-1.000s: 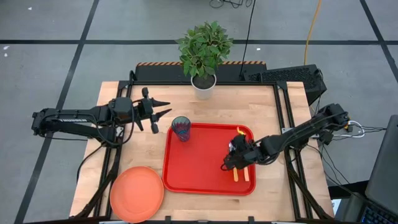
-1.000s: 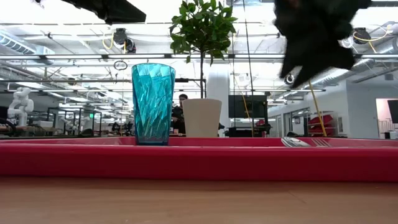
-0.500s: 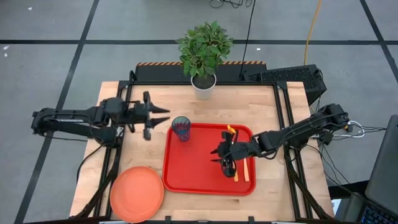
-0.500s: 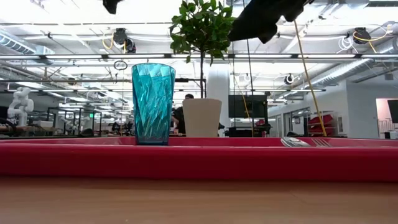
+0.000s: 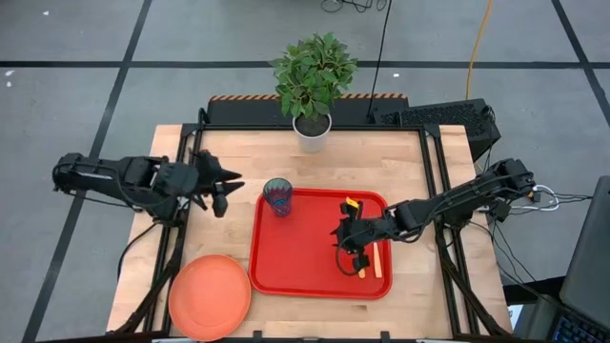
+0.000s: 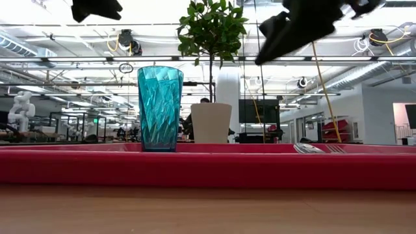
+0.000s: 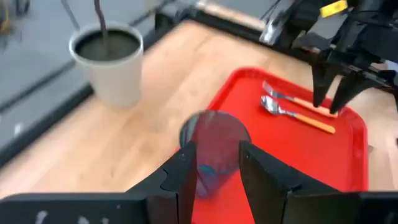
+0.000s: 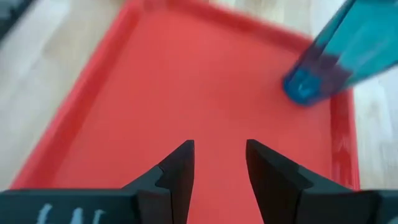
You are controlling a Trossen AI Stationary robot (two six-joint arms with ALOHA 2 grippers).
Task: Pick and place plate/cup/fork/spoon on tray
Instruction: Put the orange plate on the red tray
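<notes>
Missing from the low view, plate [image 5: 210,297] off-tray; both grippers' fingers [image 7: 186,177] [image 8: 180,168] parted, empty.

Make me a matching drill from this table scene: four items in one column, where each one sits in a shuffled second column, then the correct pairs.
Items
1. plate
2. cup
3. fork
4. white pot

Places
A. standing on the tray, in its far left corner
B. on the bare wood at the table's far edge, beyond the tray
C. lying on the tray's right side, beside the spoon
D. on the table's near left corner, off the tray

Pairs: 1-D, 2-A, 3-C, 4-B
</notes>
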